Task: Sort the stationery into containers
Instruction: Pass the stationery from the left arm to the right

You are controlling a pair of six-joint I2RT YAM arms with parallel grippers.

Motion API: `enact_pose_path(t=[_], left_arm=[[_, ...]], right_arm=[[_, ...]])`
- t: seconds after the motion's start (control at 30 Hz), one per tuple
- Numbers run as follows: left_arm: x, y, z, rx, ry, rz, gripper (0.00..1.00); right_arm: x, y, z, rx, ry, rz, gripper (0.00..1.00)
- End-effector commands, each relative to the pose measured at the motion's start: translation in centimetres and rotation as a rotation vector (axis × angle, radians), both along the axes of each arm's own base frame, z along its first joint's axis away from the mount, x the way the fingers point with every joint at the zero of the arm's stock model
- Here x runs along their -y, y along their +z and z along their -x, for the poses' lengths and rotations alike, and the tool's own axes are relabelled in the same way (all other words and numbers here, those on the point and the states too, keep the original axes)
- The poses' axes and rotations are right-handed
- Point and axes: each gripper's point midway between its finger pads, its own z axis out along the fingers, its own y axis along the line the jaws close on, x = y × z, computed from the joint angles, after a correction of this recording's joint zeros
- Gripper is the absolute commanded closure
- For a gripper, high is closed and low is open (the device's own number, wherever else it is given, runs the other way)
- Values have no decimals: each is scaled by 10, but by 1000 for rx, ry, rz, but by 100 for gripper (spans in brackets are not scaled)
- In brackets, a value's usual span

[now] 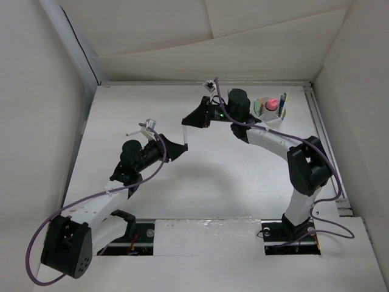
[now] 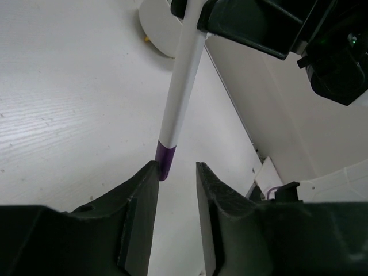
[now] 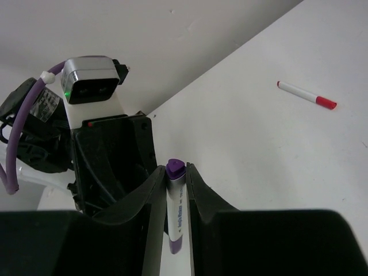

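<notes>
step: hand-over of the purple-ended pen (image 2: 180, 86), in the air over the middle of the surface (image 1: 231, 182)
left gripper (image 2: 175, 169): jaws parted, pen tip against one finger only, no grip
right gripper (image 3: 176, 171): jaws clenched on the pen near the end away from its purple cap
cup (image 1: 270, 120): far right corner, some items standing inside
next (judgement): left arm backs clear; right carries the pen to the cup, tips it upright and drops it in a compartment
pending: red-tipped pen (image 3: 305, 95) lying on the surface

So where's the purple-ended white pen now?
Top view: the pen hangs mid-frame, clamped in the right claw, other end inside the open left claw.
</notes>
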Motion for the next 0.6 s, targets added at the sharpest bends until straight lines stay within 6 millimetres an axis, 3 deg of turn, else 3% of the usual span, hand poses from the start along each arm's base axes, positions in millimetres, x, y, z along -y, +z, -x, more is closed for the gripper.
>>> enact_pose_path(t=[0.0,0.07,0.13,0.33,0.47,0.57], left_arm=[[6,18,2,60,-44,29,70],[6,18,2,60,-44,29,64],[6,18,2,60,-44,29,56],[4,24,3,77,-35,35,49],[3,24,1,77,-26,34,49],[3,24,1,77,-26,34,49]], right_arm=[[3,29,0,116,1,-53,89],[7,21,-4,99,-19,-43,90],[14,26,-4,107,-30,-47,91],[28,21,-13,103,-75,-36,92],[55,20,-23,108,-142,-29,92],[89,24,-36,124,-228,-26,92]])
